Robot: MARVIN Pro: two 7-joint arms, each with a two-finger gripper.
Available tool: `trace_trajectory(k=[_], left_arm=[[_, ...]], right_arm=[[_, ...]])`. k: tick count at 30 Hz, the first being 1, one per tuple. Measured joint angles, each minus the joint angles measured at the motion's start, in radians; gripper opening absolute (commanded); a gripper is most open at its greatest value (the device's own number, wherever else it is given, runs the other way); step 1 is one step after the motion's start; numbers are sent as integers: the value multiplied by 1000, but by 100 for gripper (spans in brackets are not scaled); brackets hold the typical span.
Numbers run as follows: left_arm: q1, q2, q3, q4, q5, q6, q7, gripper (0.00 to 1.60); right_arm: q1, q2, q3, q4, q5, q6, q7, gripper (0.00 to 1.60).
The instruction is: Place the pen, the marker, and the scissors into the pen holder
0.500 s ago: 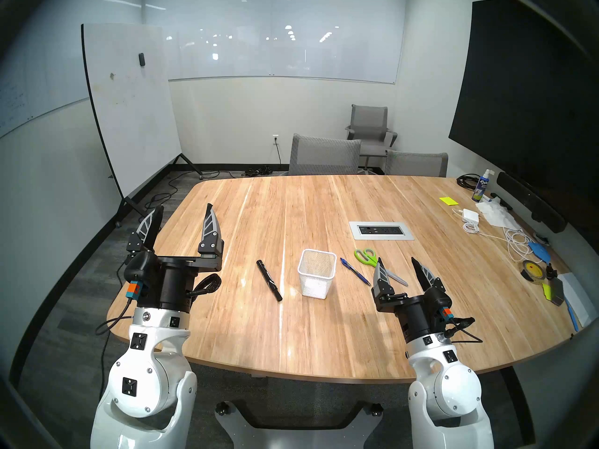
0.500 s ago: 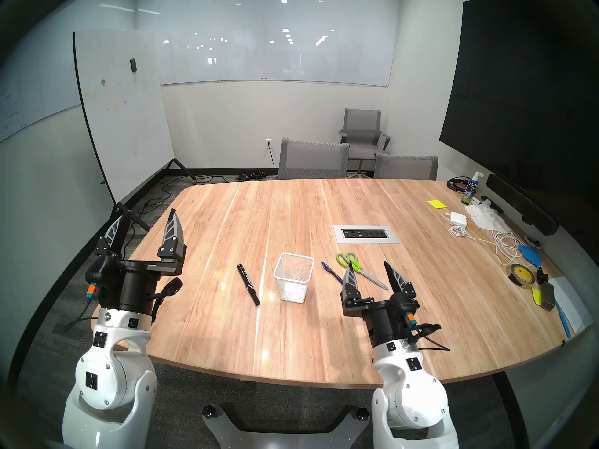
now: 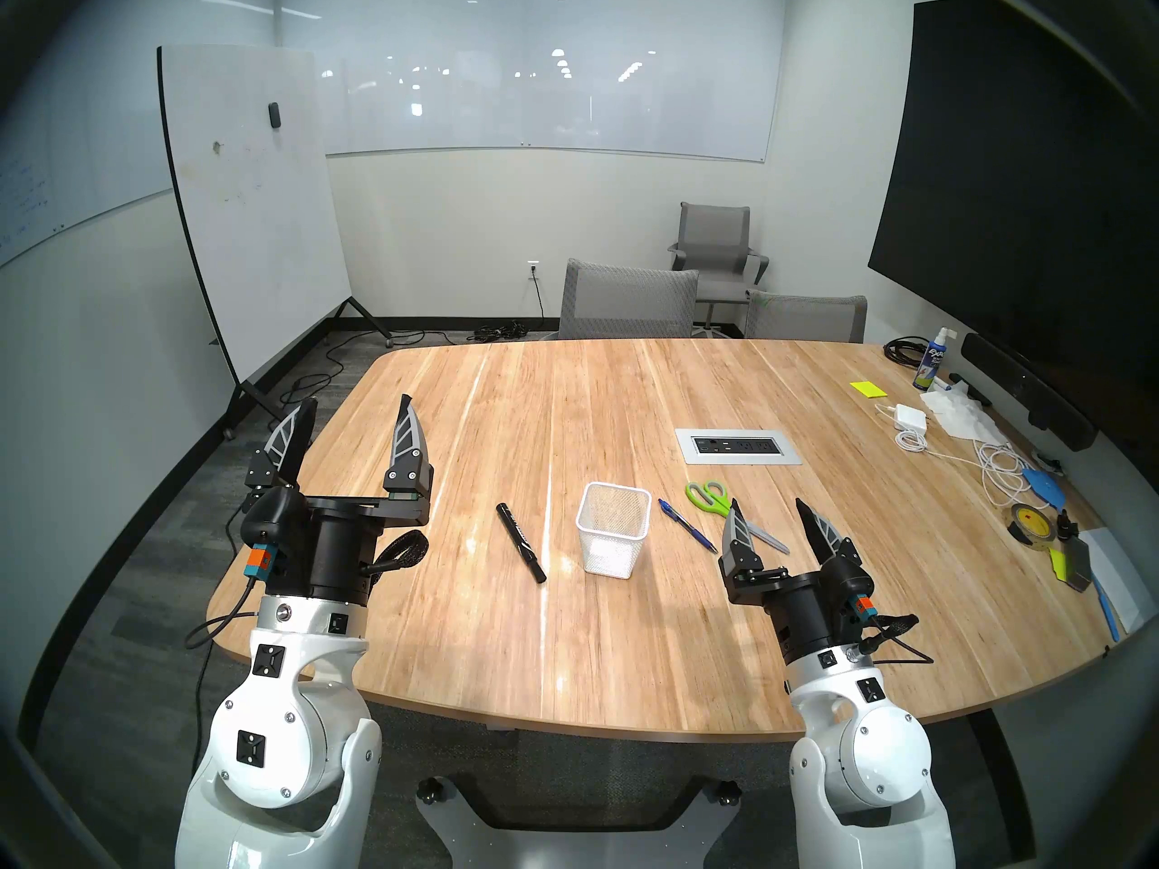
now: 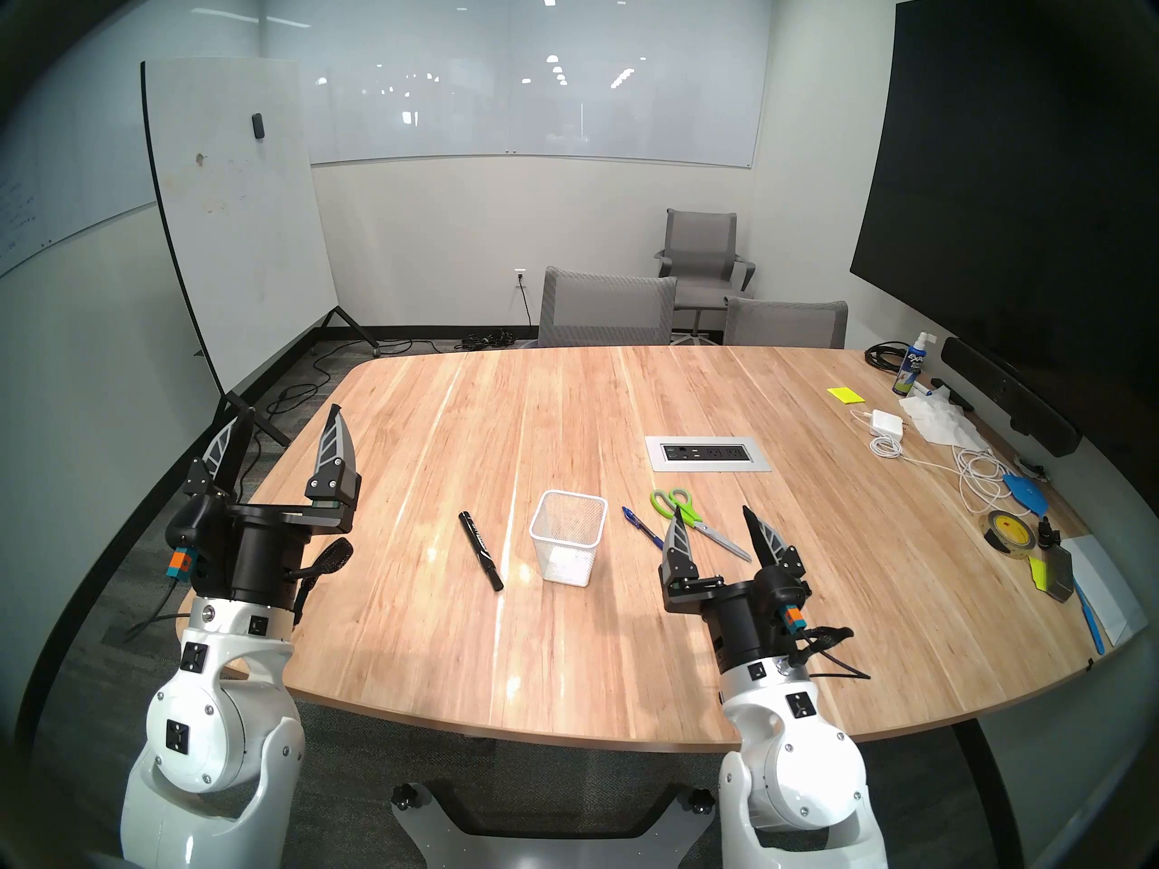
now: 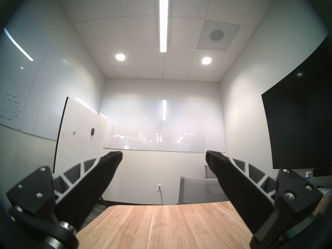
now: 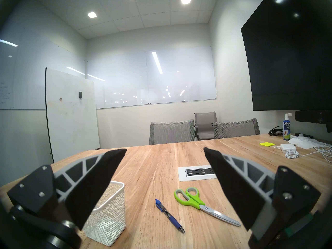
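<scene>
Left pincer [image 3: 356, 410] sits at the lower left of the head view, raised above the near-left corner of the wooden counter [image 3: 627, 648], jaws spread wide, holding nothing. Right pincer [image 3: 768, 509] sits at the lower right, also spread wide and empty, fingertips over the blade end of the scissors in that view, not touching them.

Mid-frame, all task items lie flat on the counter. Black marker [image 3: 520, 541] lies diagonally just left of the white mesh pen holder [image 3: 612, 530], apart from it. The pen holder stands upright and looks empty. Blue pen [image 3: 687, 525] lies diagonally just right of the holder. Green-handled scissors [image 3: 721, 507] lie right of the pen, blades closed, handles toward the far side. In the right wrist view pen [image 6: 169, 215] and scissors [image 6: 199, 202] lie between the fingers, near each other but not touching.

Farther back: grey power outlet panel [image 3: 737, 446], then a yellow sticky-note pad [image 3: 868, 389], a white charger [image 3: 910, 417] and a spray bottle [image 3: 932, 360] at upper right.
</scene>
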Motion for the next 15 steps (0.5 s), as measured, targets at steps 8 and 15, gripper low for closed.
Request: trace_trajectory(k=[8, 15], left_arm=[[0, 0, 0, 0, 0, 0, 0, 160], [0, 0, 0, 0, 0, 0, -1, 160]], right_arm=[[0, 0, 0, 0, 0, 0, 0, 160], [0, 0, 0, 0, 0, 0, 0, 160]])
